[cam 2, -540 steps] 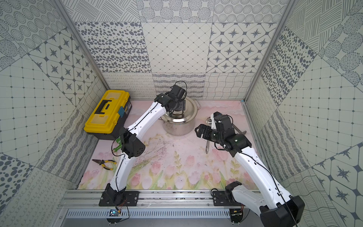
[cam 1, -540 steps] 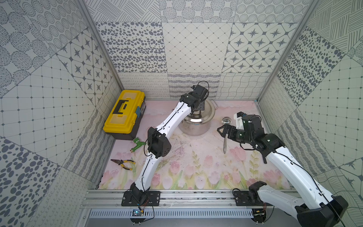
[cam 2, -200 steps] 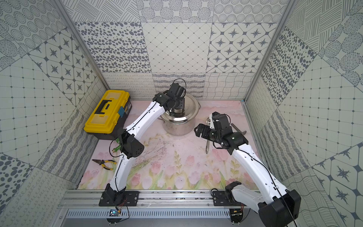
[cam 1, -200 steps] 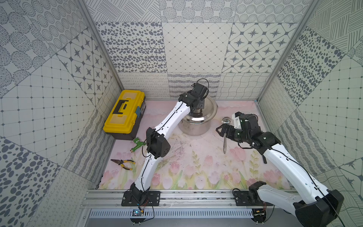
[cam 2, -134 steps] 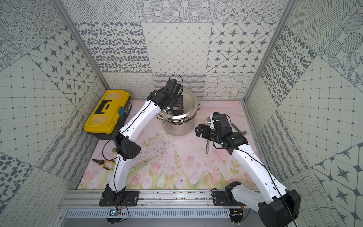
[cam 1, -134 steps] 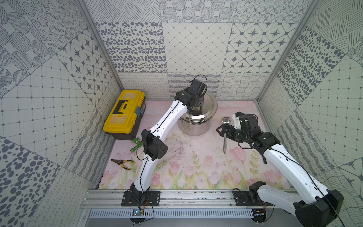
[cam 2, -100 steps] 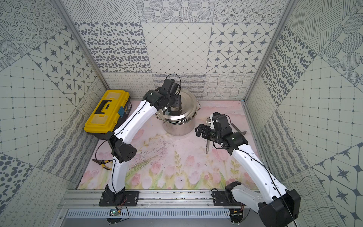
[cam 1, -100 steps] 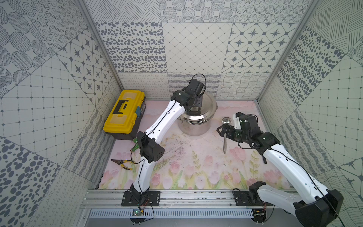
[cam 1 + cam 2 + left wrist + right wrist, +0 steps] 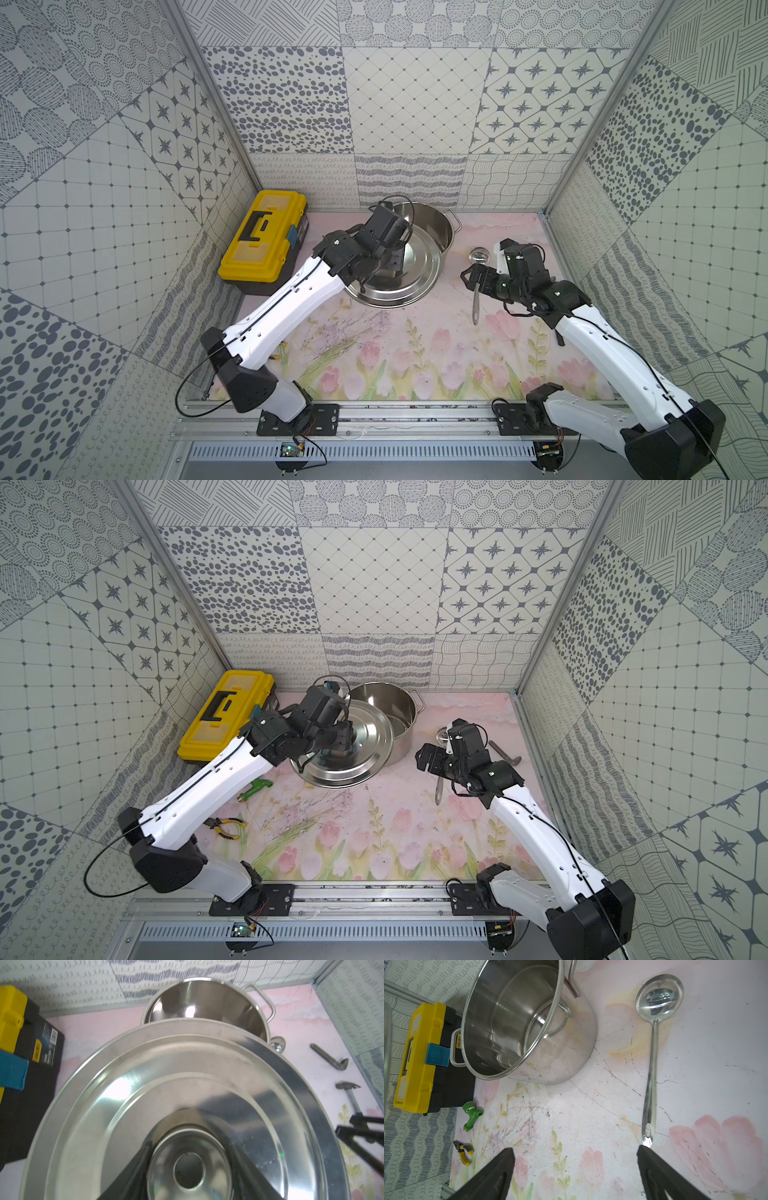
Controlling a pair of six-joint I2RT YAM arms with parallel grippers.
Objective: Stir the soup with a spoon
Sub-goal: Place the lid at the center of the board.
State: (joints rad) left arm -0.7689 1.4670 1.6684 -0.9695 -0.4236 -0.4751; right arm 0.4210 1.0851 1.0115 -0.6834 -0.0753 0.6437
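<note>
Ladle [image 9: 652, 1076]: shiny steel, lying flat on the floral mat [image 9: 415, 353] to the right of the pot [image 9: 432, 224], apart from it. Its round bowl [image 9: 478, 254] points toward the back wall and its long straight handle runs toward the robot base. Nothing grips it.

Right gripper [image 9: 575, 1149]: jaws spread wide, nothing between them. It hangs over the mat at the near end of the ladle. In the right wrist view one fingertip [image 9: 645, 1153] sits just beside the tip of the handle; contact cannot be judged.

Left gripper [image 9: 190, 1142]: partly closed, its two black fingers clamped on either side of the round knob of the pot lid [image 9: 187, 1084]. In both top views the lid [image 9: 365, 746] is tilted and held off the pot, toward the pot's front-left side, overlapping its rim from the camera's angle. The lid's lower edge is clear of the mat.

Pot: steel, two loop handles, uncovered, standing upright near the back wall.

Also present: yellow toolbox [image 9: 262, 241] at the back left, green hose nozzle [image 9: 255, 789] and yellow-handled pliers [image 9: 226, 827] on the left of the mat.
</note>
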